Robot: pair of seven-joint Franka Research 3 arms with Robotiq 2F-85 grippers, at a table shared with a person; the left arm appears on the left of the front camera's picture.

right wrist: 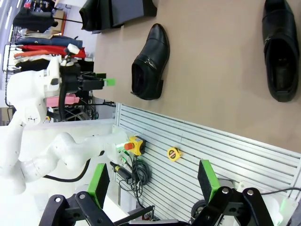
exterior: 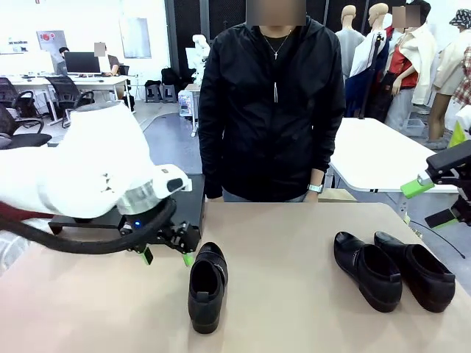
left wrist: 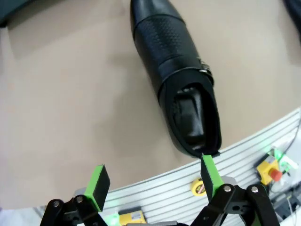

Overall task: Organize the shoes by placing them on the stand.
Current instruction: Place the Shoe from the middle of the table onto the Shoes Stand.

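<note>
Hovering left gripper [left wrist: 154,176], spread wide, by lone shoe [exterior: 207,287] heel; straddle heel rim squarely before pinching, carry to stand [exterior: 195,202] far left; right gripper [right wrist: 153,181] spread

One glossy black slip-on shoe [exterior: 207,287] is laid upright at near left, toe pointed far, a second shoe [exterior: 366,271] and a third shoe [exterior: 416,271] are set side by side at the right, and the matte black stand [exterior: 195,202] is placed at far left.
</note>
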